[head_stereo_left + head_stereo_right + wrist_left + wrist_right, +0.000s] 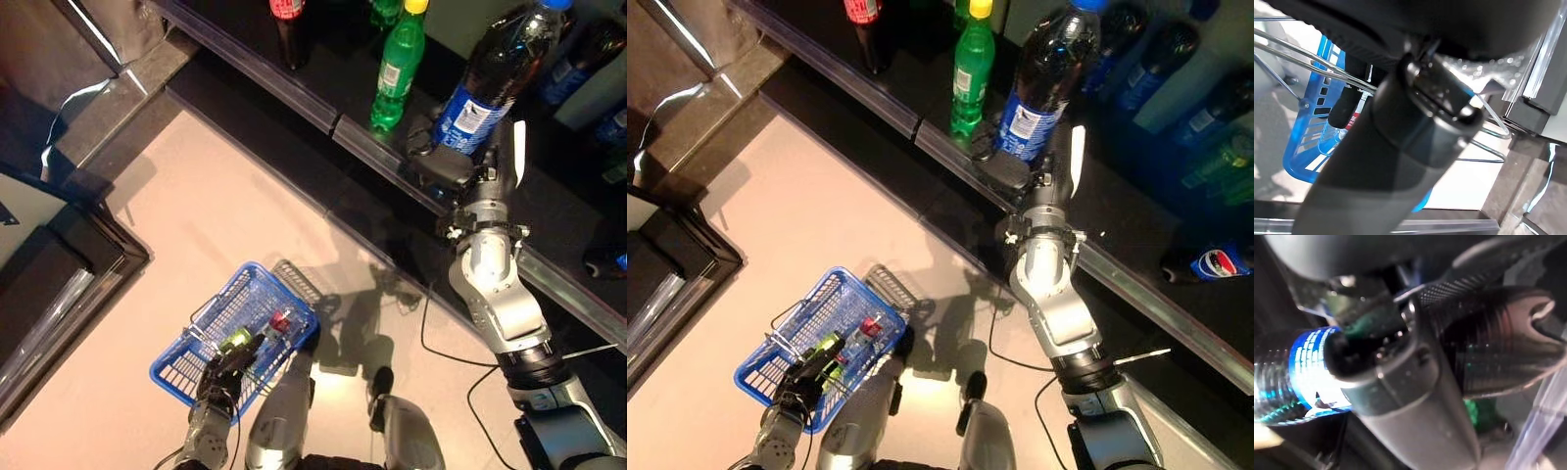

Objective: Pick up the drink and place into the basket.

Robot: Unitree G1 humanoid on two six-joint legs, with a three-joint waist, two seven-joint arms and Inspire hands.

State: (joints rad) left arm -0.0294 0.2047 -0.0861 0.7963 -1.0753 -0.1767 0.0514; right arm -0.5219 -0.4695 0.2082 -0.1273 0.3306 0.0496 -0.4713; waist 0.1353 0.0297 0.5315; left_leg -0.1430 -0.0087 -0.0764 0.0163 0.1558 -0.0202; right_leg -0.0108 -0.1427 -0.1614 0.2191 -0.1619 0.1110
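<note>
A large dark cola bottle [500, 69] with a blue label and a blue cap stands tilted over the dark shelf [294, 93]. My right hand [446, 166] is shut round its lower part; the right wrist view shows fingers [1498, 338] curled on the bottle [1283, 377]. The blue plastic basket [171, 377] hangs low on the left above the pale floor. My left hand [227, 370] is shut on its wire handle [1312, 66]. A green item [235, 340] and a red-labelled item [281, 320] lie inside the basket.
A green bottle [397, 73] stands on the shelf just left of the held bottle, and a red-labelled cola bottle [287, 29] stands further left. More blue-labelled bottles [1215, 262] sit at the right. A dark cabinet [49, 274] borders the floor on the left.
</note>
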